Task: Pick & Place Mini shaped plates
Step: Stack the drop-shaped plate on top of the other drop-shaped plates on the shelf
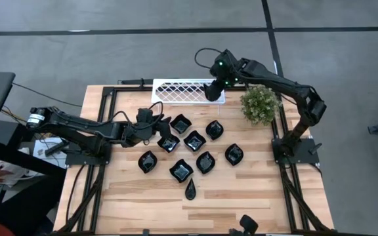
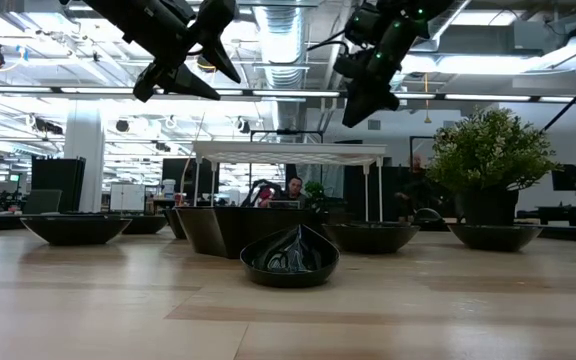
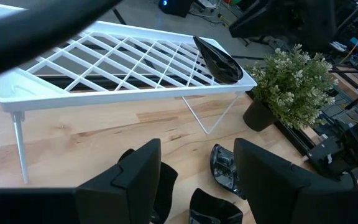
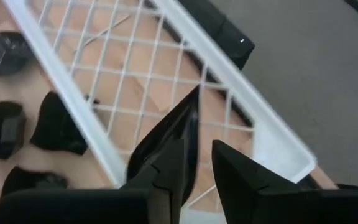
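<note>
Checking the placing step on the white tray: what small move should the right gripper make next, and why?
Probably lift straight up and clear. The right gripper stands over the white lattice tray, its fingers parted beside a black plate that lies tilted on the grid, seemingly released. More plates wait on the table.

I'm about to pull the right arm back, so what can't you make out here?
- Right gripper: whether it has fully let go of the plate on the white tray; high view, the arm covers it.
- Plates under the left gripper: partly covered.
</note>
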Robot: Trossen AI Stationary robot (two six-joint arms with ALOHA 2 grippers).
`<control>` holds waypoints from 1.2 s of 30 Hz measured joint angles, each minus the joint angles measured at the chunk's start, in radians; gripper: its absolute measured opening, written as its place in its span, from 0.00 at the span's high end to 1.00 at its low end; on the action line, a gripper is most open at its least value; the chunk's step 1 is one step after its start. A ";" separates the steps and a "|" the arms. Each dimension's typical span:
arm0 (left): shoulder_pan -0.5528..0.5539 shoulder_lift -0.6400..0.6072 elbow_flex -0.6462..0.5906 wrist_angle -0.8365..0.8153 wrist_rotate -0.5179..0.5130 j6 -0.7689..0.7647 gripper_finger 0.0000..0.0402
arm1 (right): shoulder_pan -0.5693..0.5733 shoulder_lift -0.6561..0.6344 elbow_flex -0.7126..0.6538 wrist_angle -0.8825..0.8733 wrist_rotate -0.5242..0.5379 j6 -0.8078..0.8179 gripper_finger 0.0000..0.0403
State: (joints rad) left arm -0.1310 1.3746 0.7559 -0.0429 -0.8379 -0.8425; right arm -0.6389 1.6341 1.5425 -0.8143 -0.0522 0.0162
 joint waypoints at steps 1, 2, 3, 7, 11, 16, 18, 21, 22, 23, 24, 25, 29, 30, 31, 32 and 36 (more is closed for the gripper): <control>0.000 0.000 0.000 0.000 0.000 0.000 0.49 | 0.007 0.000 0.001 -0.008 -0.001 -0.001 0.81; 0.000 0.000 0.000 0.000 0.000 0.000 0.49 | 0.013 0.000 0.001 -0.018 -0.001 0.000 0.81; 0.000 0.000 0.000 0.000 0.000 0.000 0.49 | 0.018 0.000 0.001 -0.033 -0.002 0.000 0.81; 0.000 0.000 0.000 0.000 0.000 0.000 0.49 | 0.050 0.000 0.001 -0.069 -0.003 -0.024 0.81; 0.000 0.000 0.000 0.000 0.000 0.000 0.49 | 0.092 -0.014 0.001 -0.080 -0.022 -0.027 0.81; 0.000 0.000 0.000 0.000 0.000 0.000 0.49 | 0.162 -0.063 0.001 -0.109 -0.053 -0.016 0.81; 0.000 0.000 0.000 0.000 0.000 0.000 0.49 | 0.194 -0.080 0.001 -0.150 -0.053 -0.001 0.81; 0.000 0.000 0.000 0.000 0.000 0.000 0.49 | 0.249 -0.100 -0.002 -0.202 -0.053 0.009 0.81; 0.000 0.000 0.000 0.000 0.000 0.000 0.49 | 0.272 -0.110 -0.012 -0.204 -0.054 0.010 0.81; 0.000 0.000 0.000 0.000 0.000 0.000 0.49 | 0.294 -0.119 -0.023 -0.202 -0.055 0.011 0.81; 0.000 0.000 0.000 -0.001 0.000 0.000 0.49 | 0.316 -0.128 -0.035 -0.203 -0.055 0.011 0.81; 0.000 0.000 0.000 -0.001 0.000 0.000 0.49 | 0.340 -0.135 -0.045 -0.205 -0.055 0.016 0.81; 0.000 0.000 0.000 0.000 0.000 0.000 0.49 | 0.438 -0.161 -0.080 -0.189 -0.056 0.063 0.81; 0.000 0.000 0.000 -0.001 0.000 0.000 0.49 | 0.461 -0.168 -0.090 -0.179 -0.056 0.075 0.81; 0.000 0.000 0.000 -0.001 0.001 0.000 0.49 | 0.483 -0.174 -0.102 -0.166 -0.056 0.088 0.81; 0.000 0.000 0.000 0.000 0.001 0.000 0.49 | 0.506 -0.180 -0.112 -0.151 -0.056 0.101 0.81; -0.006 0.000 0.000 0.000 0.004 -0.007 0.49 | 0.592 -0.184 -0.133 -0.102 -0.054 0.141 0.81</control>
State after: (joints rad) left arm -0.1373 1.3750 0.7559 -0.0433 -0.8337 -0.8492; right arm -0.0472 1.4498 1.4098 -0.9162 -0.1067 0.1575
